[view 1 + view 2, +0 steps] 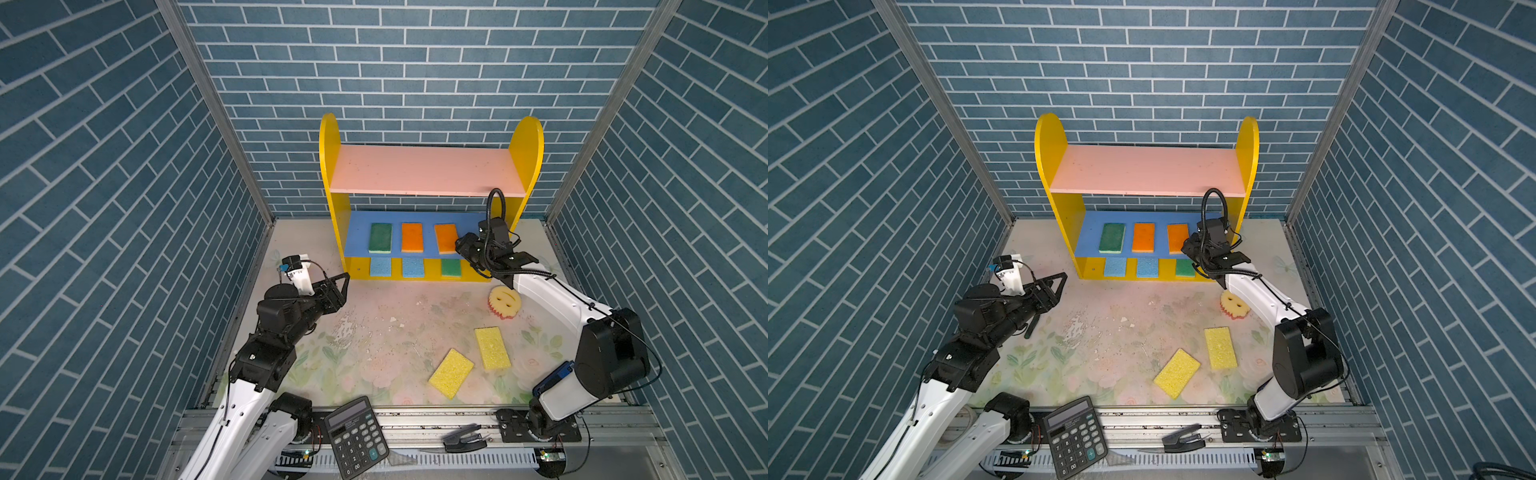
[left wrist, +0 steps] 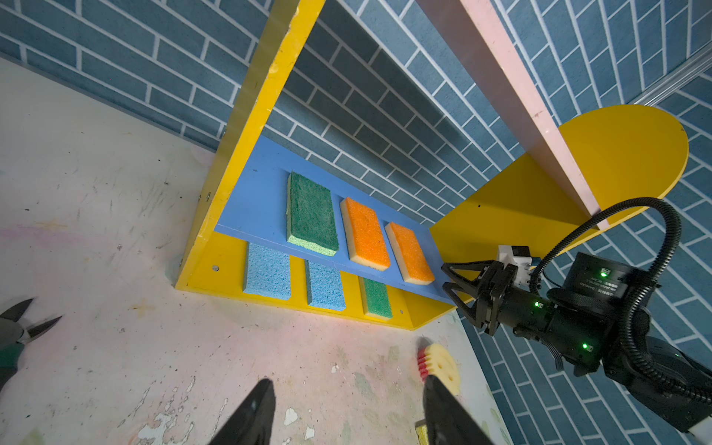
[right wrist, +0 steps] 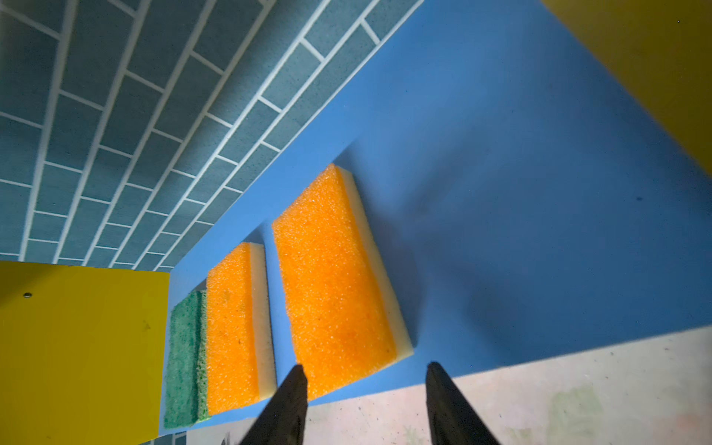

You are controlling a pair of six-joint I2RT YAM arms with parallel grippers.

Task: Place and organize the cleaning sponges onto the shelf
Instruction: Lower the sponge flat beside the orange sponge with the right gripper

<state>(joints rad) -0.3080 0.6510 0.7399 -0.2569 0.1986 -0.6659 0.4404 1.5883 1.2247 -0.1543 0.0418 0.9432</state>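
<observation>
Starting with the shelf [image 1: 525, 158]: stocked with three cleaning sponges [image 1: 380, 238] on its blue middle board [image 1: 357, 237], three more on its base [image 1: 397, 269]. At the shelf's right end, right gripper [image 3: 366, 368] parted, gripping nothing, just off the orange sponge [image 3: 335, 281] lying flat on that board. Off the shelf's left front, left gripper [image 2: 348, 381] likewise spread and bare. In front of the shelf, two yellow sponges [image 1: 492, 348]; nearer it, the round smiley [image 1: 504, 302]. Probably light, soft, squashy: pinch gently across the short width.
</observation>
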